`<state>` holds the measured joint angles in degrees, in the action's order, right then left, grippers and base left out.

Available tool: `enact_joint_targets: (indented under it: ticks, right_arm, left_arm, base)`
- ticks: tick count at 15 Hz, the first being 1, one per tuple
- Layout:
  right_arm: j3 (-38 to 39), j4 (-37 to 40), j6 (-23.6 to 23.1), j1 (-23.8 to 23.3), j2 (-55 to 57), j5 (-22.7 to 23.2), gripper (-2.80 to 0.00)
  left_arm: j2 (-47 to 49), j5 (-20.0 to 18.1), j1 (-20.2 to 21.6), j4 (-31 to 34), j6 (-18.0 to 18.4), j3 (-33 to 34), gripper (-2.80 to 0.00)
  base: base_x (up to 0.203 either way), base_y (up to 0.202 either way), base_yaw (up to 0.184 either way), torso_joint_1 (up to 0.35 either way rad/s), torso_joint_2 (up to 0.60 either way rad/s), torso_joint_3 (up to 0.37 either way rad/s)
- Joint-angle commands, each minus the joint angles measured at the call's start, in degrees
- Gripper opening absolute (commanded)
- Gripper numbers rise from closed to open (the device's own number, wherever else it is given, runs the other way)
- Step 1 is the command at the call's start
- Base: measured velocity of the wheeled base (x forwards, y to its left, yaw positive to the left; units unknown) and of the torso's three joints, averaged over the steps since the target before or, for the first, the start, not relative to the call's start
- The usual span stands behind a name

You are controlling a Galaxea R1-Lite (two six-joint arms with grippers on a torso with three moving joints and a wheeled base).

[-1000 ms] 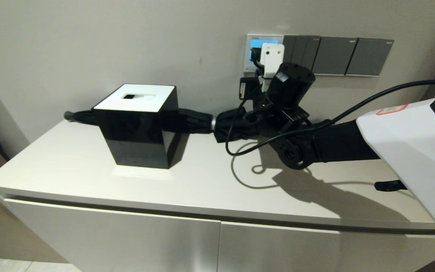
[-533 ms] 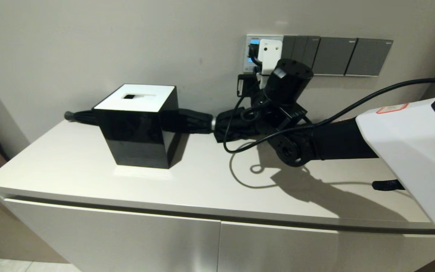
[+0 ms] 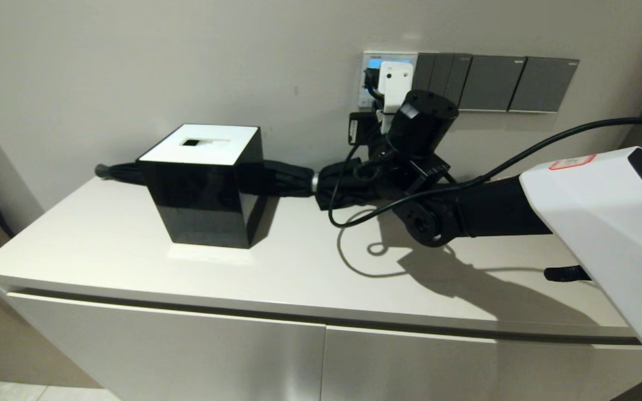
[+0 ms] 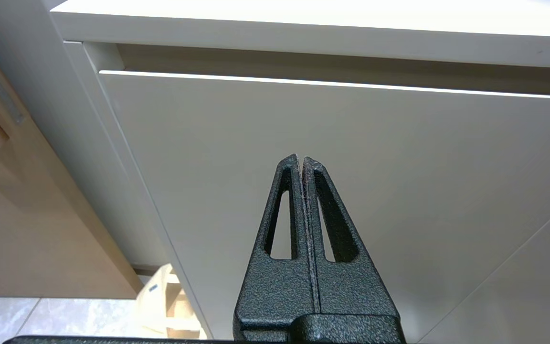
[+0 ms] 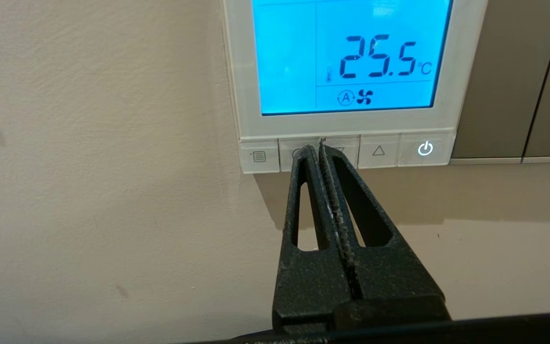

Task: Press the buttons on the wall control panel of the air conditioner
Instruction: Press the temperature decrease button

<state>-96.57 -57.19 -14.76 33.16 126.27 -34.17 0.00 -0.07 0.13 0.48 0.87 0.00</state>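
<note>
The air conditioner's wall control panel (image 5: 351, 125) is white-framed, and its lit blue screen (image 5: 299, 57) reads 25.5 °C. The buttons run along its lower edge: a menu button (image 5: 259, 156), an up arrow (image 5: 378, 151) and a lit power button (image 5: 425, 149). My right gripper (image 5: 316, 147) is shut, its tips at the two middle buttons, covering them. In the head view the panel (image 3: 366, 83) is mostly hidden behind my right wrist (image 3: 424, 125). My left gripper (image 4: 301, 160) is shut and empty, low in front of the cabinet door.
Dark grey switch plates (image 3: 494, 82) sit right of the panel. On the white cabinet top (image 3: 298, 267) stand a black box with a white lid (image 3: 204, 184) and a folded black umbrella (image 3: 287, 178) along the wall. A black cable (image 3: 354, 217) loops under my right arm.
My right wrist rose a little against the panel, then came back down and shifted slightly left. The left arm has not moved.
</note>
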Motion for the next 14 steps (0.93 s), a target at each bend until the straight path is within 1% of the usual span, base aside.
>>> enact_joint_targets:
  ticks: [1,7,14]
  right_arm:
    - [-0.02,-0.29,-0.09,-0.06,0.29,-0.20,-2.80]
    - [0.84,-0.61,-0.01,-0.81,-0.05,-0.19,-2.80]
    - [2.59,-1.21,0.09,0.50,-1.32,-0.46,-2.80]
  left_arm:
    - [0.00,-0.01,0.04,0.03,0.01,0.00,-2.80]
    - [0.05,-0.01,0.04,0.01,0.01,0.00,-2.80]
    - [0.03,-0.01,0.04,0.04,0.01,0.00,-2.80]
  base:
    - [0.000,0.000,0.000,0.000,0.00,0.000]
    - [0.000,0.000,0.000,0.000,0.00,0.000]
    - [0.000,0.000,0.000,0.000,0.00,0.000]
